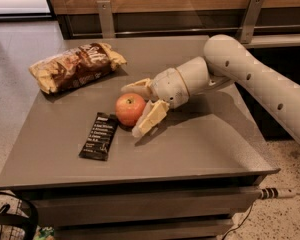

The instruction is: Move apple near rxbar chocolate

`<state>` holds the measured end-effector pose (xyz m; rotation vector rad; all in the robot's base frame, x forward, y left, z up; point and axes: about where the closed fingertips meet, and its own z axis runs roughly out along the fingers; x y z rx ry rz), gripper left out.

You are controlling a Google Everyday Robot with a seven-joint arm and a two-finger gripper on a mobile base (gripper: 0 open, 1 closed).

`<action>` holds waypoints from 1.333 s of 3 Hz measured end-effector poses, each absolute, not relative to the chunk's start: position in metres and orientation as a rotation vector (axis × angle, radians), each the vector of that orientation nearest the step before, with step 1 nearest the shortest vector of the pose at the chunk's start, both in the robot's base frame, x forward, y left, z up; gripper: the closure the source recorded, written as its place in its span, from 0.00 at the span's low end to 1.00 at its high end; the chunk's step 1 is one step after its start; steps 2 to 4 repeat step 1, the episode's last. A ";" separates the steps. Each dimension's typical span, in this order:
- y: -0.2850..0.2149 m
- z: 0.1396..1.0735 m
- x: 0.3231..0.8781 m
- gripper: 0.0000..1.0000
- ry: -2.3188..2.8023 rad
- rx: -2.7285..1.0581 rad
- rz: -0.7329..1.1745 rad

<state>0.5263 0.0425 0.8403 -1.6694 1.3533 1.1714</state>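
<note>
Camera view centre: gripper [131, 110] fingers spread wide either side of apple [129, 108], not clamping it.
Risk: lower finger clips apple on retreat, rolling it away from rxbar chocolate [99, 135].

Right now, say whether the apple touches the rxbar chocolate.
Cannot tell: camera view shows apple beside rxbar chocolate corner, contact or gap unclear. Claw flanks the apple.
</note>
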 end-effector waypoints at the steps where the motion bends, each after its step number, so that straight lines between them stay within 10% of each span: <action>1: 0.042 0.840 0.526 0.00 1.353 -1.669 1.171; 4: 0.042 0.840 0.526 0.00 1.353 -1.669 1.171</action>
